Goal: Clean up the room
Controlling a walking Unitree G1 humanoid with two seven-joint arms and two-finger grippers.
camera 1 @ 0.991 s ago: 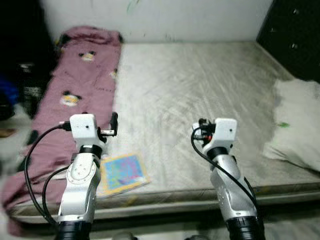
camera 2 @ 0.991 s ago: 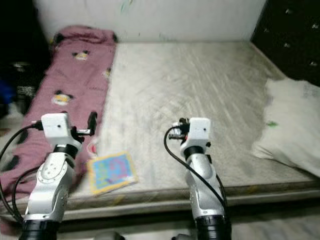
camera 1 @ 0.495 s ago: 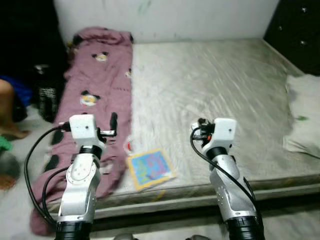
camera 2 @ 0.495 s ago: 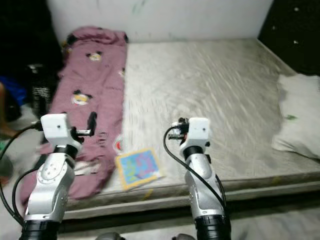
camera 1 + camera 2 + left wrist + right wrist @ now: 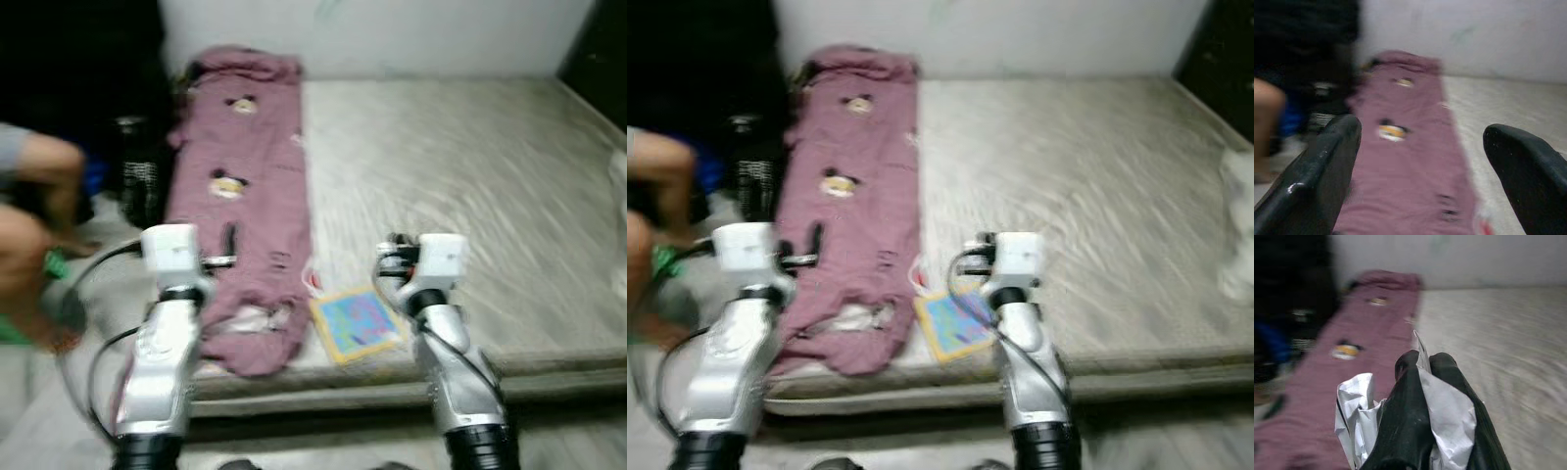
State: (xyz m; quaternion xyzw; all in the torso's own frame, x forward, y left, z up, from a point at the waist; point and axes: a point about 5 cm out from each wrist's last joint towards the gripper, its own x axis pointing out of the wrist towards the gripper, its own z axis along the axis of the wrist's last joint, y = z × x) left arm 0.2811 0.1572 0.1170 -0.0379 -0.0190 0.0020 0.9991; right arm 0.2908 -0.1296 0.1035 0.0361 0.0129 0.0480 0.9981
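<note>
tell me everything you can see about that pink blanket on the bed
The pink blanket is a soft, mauve cloth printed with small cartoon faces. It lies spread in a long strip down the mattress's left edge, from the wall to the near edge, rumpled there and drooping over the side. A colourful book lies just beside its near end.

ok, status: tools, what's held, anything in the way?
Left tool open, empty, over the purple blanket. Right tool shut on white crumpled paper. Colourful book at mattress edge. Person seated at left.
</note>
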